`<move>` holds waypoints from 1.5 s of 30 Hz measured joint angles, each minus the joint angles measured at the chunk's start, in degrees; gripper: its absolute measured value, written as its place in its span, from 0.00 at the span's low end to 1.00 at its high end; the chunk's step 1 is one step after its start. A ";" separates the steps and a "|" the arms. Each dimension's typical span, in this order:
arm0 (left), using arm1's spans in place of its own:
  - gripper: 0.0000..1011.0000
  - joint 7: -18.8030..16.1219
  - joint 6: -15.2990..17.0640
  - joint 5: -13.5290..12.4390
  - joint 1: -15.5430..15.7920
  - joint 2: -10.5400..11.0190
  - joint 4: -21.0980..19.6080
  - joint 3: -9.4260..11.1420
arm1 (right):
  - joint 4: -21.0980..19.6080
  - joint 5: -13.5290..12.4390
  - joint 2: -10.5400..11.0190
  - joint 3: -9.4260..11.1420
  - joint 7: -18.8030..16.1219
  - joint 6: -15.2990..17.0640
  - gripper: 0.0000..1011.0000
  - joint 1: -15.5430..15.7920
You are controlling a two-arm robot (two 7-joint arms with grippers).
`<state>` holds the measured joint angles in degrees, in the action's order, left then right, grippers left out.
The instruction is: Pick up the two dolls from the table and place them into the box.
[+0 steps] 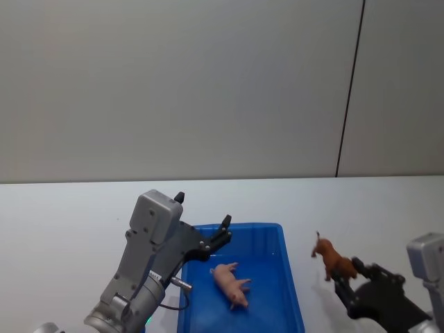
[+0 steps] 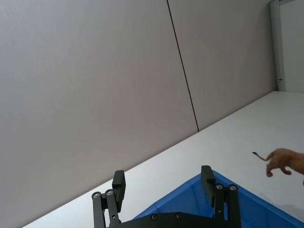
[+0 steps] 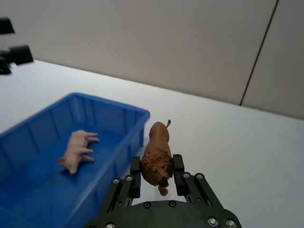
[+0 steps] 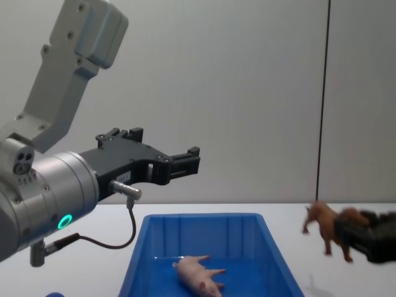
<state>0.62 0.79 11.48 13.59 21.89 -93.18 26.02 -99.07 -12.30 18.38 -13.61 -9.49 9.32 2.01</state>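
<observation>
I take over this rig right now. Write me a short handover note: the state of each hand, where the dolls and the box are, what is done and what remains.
The left hand is open and empty, raised over the far left part of the box.
The right hand is shut on the lion, held in the air above the table, to the right of the box.
The pig lies on its side inside the box.
Done: pig boxed, lion lifted.
Left: carry the lion over the box and release it.
</observation>
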 joint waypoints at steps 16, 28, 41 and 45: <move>0.99 0.00 0.00 0.00 0.00 0.00 0.00 0.00 | 2.84 1.07 -3.86 -1.84 -10.12 -4.85 0.38 -6.63; 0.99 0.00 0.00 0.00 0.00 0.00 0.00 0.00 | 7.49 0.39 -6.82 -3.19 -14.12 -3.94 0.64 -10.69; 0.99 0.00 0.00 0.00 0.00 0.00 0.00 0.00 | 8.19 0.38 -7.24 -3.38 -10.07 0.37 0.99 -10.82; 0.99 0.00 0.00 0.00 0.00 0.00 0.00 0.00 | 6.96 0.35 -6.57 -2.99 -7.07 1.65 0.99 -9.65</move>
<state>0.63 0.79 11.48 13.59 21.89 -93.18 26.02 -92.10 -11.95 11.81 -16.60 -16.55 10.97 -7.64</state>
